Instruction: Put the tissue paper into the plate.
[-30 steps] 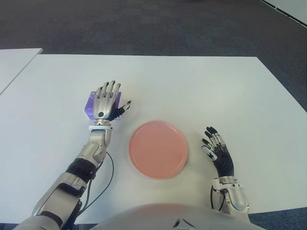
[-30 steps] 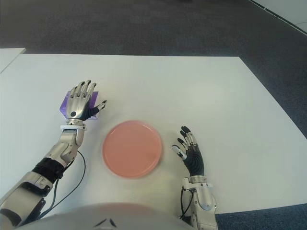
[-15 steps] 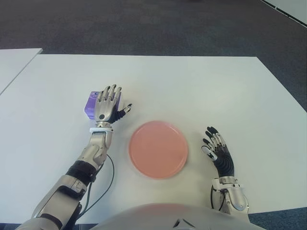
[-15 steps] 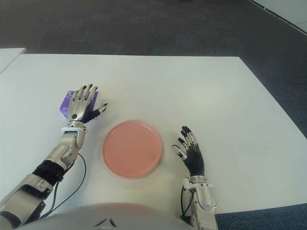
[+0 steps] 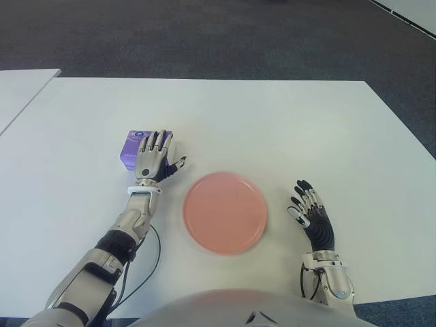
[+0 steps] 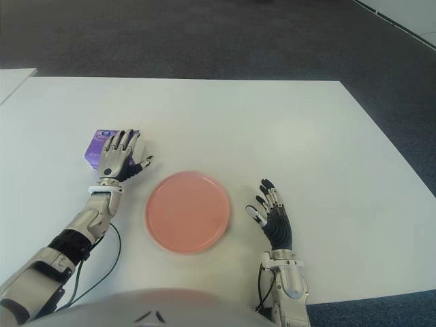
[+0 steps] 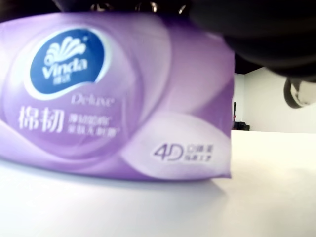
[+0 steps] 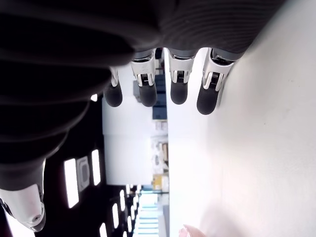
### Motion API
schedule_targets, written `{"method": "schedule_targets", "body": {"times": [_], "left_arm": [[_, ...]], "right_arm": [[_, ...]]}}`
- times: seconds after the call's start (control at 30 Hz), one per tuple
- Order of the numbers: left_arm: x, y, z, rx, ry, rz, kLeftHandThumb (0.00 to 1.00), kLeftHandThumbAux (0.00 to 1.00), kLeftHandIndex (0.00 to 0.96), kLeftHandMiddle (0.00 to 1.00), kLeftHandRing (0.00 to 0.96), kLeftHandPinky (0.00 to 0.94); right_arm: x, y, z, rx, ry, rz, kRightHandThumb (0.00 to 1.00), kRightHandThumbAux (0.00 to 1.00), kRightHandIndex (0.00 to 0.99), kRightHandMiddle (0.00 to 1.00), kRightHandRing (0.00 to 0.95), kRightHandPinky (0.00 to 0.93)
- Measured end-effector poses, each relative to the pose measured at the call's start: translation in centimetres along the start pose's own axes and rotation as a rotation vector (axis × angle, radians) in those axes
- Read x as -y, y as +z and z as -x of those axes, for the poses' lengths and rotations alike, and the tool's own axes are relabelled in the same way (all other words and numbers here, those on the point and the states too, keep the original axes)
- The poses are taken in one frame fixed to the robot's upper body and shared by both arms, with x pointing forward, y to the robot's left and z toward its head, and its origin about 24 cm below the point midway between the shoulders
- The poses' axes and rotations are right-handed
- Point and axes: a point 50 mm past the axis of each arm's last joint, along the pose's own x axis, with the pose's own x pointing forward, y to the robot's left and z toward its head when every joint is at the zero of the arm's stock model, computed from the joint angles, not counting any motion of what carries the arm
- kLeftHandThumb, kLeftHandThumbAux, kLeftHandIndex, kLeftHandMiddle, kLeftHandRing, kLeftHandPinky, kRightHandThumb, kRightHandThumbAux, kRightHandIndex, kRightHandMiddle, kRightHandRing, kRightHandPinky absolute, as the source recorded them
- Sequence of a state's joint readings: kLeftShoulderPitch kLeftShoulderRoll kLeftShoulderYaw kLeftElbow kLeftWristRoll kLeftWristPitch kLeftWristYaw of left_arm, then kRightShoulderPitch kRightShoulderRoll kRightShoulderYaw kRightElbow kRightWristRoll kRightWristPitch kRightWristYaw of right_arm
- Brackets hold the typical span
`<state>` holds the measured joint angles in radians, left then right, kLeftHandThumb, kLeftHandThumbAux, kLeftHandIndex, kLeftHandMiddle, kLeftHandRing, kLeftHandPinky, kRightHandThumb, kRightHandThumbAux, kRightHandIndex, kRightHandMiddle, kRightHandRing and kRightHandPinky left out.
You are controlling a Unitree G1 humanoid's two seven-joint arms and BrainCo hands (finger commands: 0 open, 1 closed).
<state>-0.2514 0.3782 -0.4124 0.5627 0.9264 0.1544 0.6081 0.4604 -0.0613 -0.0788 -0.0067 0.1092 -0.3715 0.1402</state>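
A purple tissue pack [image 5: 129,146] lies on the white table [image 5: 272,122], left of a round pink plate [image 5: 225,212]. My left hand [image 5: 154,152] is stretched flat over the pack's right part with fingers spread, not closed round it. In the left wrist view the pack [image 7: 113,98] fills the frame just beneath dark fingers [image 7: 256,29]. My right hand [image 5: 310,212] shows right of the plate, its fingers [image 8: 178,94] straight and holding nothing.
A second white table [image 5: 20,88] stands at the far left across a narrow gap. Dark carpet [image 5: 204,34] lies beyond the table's far edge. A black cable [image 5: 151,259] hangs along my left forearm.
My left hand has dropped lower over the pack, so more of the pack's far left corner shows. The plate and right hand have stayed in place.
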Motion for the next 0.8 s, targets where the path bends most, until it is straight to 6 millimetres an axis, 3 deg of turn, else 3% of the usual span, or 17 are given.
{"method": "schedule_targets", "body": {"times": [0.8], "left_arm": [[0.51, -0.78, -0.30, -0.011, 0.020, -0.092, 0.136, 0.210, 0.000, 0.000, 0.000, 0.000]], "right_arm": [[0.49, 0.12, -0.14, -0.004, -0.019, -0.002, 0.000, 0.576, 0.000, 0.000, 0.000, 0.000]]}}
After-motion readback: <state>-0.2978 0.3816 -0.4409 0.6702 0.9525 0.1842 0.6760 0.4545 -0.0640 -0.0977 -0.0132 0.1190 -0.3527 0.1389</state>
